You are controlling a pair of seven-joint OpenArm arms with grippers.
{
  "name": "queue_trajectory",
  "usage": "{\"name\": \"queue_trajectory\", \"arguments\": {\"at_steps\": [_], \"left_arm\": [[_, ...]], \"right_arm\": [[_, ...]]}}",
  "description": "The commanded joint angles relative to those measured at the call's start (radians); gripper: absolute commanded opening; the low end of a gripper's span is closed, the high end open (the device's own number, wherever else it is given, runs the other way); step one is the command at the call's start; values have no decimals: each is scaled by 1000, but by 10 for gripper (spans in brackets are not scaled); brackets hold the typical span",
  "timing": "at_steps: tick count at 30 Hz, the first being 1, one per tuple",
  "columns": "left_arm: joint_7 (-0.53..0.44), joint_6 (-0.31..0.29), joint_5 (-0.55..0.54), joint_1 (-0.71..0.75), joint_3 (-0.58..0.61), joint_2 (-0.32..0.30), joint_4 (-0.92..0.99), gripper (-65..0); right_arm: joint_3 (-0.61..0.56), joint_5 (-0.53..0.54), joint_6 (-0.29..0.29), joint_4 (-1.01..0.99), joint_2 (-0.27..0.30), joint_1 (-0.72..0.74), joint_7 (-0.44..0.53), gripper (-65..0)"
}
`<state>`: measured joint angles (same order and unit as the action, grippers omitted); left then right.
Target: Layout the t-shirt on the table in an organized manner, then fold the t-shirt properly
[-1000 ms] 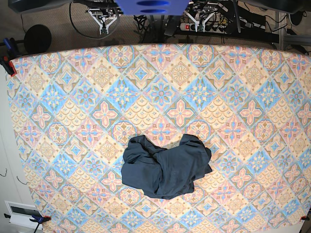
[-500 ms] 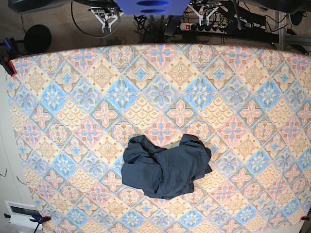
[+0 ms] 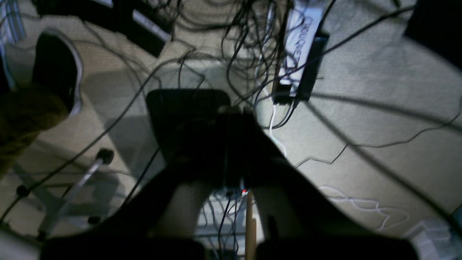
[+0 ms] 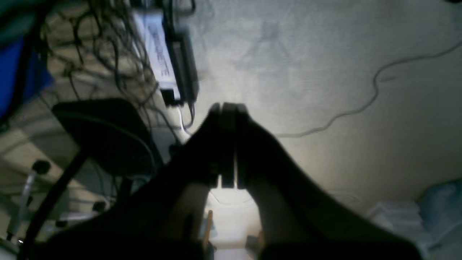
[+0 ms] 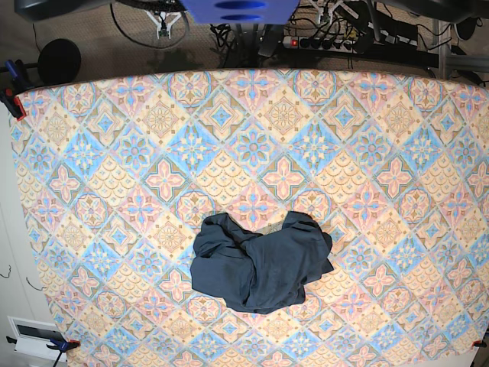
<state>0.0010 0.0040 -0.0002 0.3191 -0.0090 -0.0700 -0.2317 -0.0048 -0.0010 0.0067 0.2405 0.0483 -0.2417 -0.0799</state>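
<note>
Lying crumpled on table (image 5: 92, 153): t-shirt (image 5: 260, 261); left gripper (image 3: 231, 112), right gripper (image 4: 227, 108) closed together above cable-strewn floor (image 4: 325, 54).

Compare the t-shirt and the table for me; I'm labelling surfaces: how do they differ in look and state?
The t-shirt is plain dark navy with no print; the table carries a pastel pink, blue and yellow diamond-tile pattern. The t-shirt lies crumpled in a bunched heap; the table's covering lies flat and smooth. The t-shirt covers only a small patch; the table is far larger. Both are cloth surfaces.
</note>
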Motion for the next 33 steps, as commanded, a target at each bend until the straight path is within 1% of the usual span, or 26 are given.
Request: {"name": "queue_trajectory", "arguments": {"at_steps": [1,4,6,8,10,12,15,17,19,21,25,27,30,33], "left_arm": [[-2,4,-1,13,1,-6,-2,-650],[-3,3,-1,33,1,-23,-5,-650],[0,3,-1,50,1,-26,-64,-650],[3,3,-1,104,1,-32,-134,-650],[4,3,-1,150,4,-52,-222,-650],[4,3,-1,191,2,-57,-274,-650],[4,3,-1,225,1,-60,-305,-650],[1,3,-2,242,1,-75,-306,-650],[-2,3,-4,251,1,-78,-306,-650],[-3,3,-27,268,1,-80,-323,-650],[4,3,-82,338,7,-83,-463,-650],[6,3,-93,377,7,-98,-542,-650],[6,3,-99,415,5,-100,-611,-650],[6,3,-99,453,2,-100,-674,-650]], "right_arm": [[4,-1,-6,23,22,-18,9,-650],[6,-1,-6,64,28,-52,9,-650],[6,-1,-6,72,29,-68,9,-650],[6,-1,-6,78,32,-80,9,-650],[6,-1,-6,105,63,-94,9,-650],[6,-1,-6,144,77,-117,9,-650],[7,-1,-6,190,81,-152,9,-650],[7,0,-6,214,83,-172,9,-650],[7,0,-6,237,94,-186,9,-650],[7,0,-6,254,95,-204,12,-650],[7,0,-6,320,95,-250,15,-650],[7,2,-6,365,95,-275,10,-650],[9,2,-6,412,103,-301,10,-650],[55,3,-6,458,109,-330,12,-650]]}}
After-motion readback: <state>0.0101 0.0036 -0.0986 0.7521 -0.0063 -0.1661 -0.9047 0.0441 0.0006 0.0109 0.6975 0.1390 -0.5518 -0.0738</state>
